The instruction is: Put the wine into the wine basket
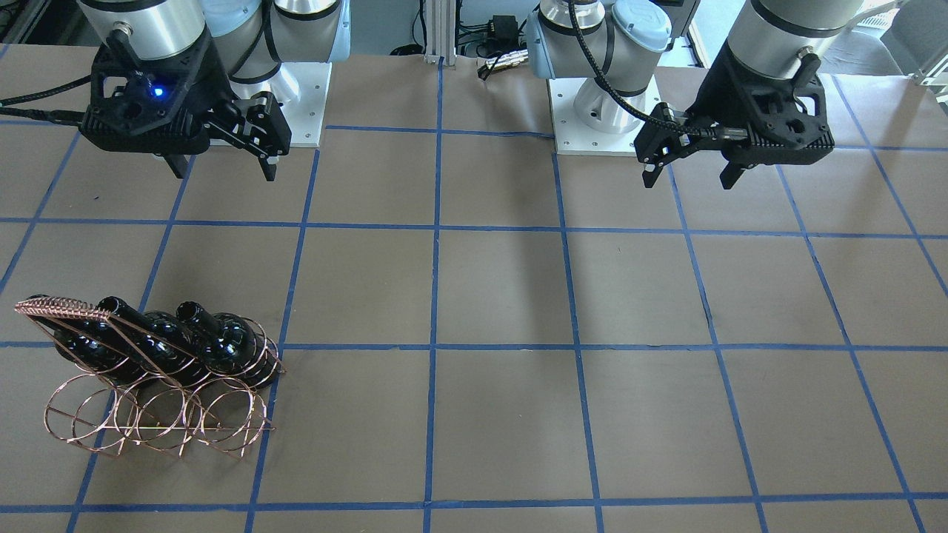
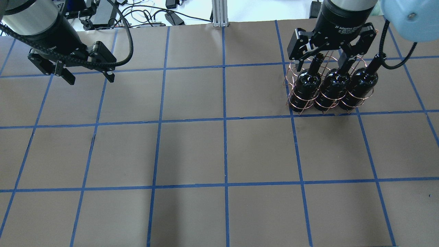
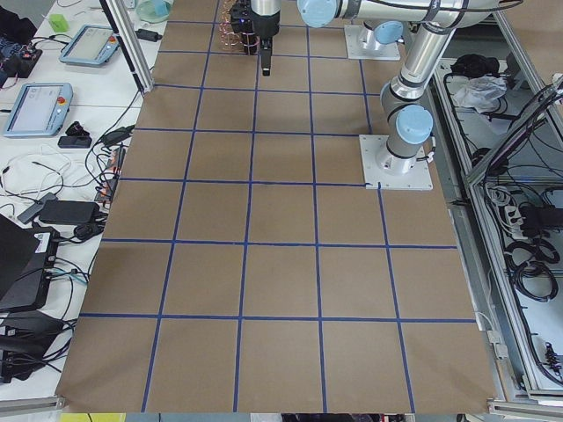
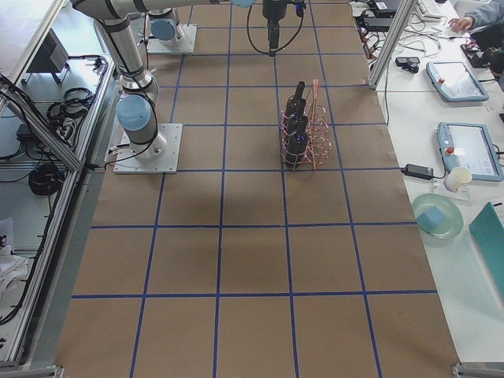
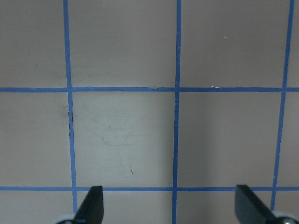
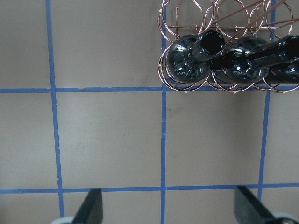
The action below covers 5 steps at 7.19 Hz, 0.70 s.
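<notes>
I read this as the end of the job. All three wine bottles (image 2: 334, 85) sit necks up inside the wine basket (image 1: 148, 426), filling the row of rings on the robot's side. The row facing the operators is empty.

The right gripper (image 1: 224, 172) hangs above the basket's robot-side edge, fingers spread wide with nothing between them. The left gripper (image 2: 91, 81) is also released and empty, well apart from the basket over bare table (image 2: 192, 154).

I see no loose bottle anywhere, so I'd judge nothing is left to grasp. The next move only calls for keeping both arms clear of the necks.
</notes>
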Each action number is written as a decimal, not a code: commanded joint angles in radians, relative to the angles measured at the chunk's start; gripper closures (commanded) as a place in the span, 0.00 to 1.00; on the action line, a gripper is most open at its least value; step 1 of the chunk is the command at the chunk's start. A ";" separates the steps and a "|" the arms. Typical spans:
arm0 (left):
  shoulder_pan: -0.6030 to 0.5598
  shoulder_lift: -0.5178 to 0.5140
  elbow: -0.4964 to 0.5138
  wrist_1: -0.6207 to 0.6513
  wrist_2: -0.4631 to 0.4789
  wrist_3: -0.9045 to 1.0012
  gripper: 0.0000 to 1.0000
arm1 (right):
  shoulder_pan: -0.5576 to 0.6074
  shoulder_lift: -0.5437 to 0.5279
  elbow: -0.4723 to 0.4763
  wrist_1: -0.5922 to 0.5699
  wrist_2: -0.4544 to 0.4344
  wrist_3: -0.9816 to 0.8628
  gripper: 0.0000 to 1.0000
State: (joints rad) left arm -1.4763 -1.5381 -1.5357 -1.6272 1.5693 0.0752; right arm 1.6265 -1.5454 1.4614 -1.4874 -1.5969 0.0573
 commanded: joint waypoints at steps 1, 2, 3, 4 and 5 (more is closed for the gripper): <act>0.002 -0.001 0.000 0.000 0.000 0.000 0.00 | -0.002 -0.027 0.011 -0.004 -0.001 0.007 0.02; 0.001 -0.001 0.000 0.000 0.000 0.000 0.00 | -0.002 -0.032 0.011 -0.001 -0.002 0.006 0.02; 0.001 -0.001 0.000 0.000 0.000 0.000 0.00 | -0.005 -0.032 0.011 -0.002 -0.002 -0.004 0.02; 0.001 -0.001 0.000 0.000 0.001 0.000 0.00 | -0.013 -0.030 0.013 -0.002 -0.002 0.002 0.02; 0.001 -0.001 0.000 0.000 0.000 0.000 0.00 | -0.017 -0.032 0.017 -0.005 -0.002 0.006 0.03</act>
State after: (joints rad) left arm -1.4756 -1.5386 -1.5355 -1.6275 1.5699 0.0752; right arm 1.6155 -1.5758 1.4748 -1.4901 -1.5984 0.0596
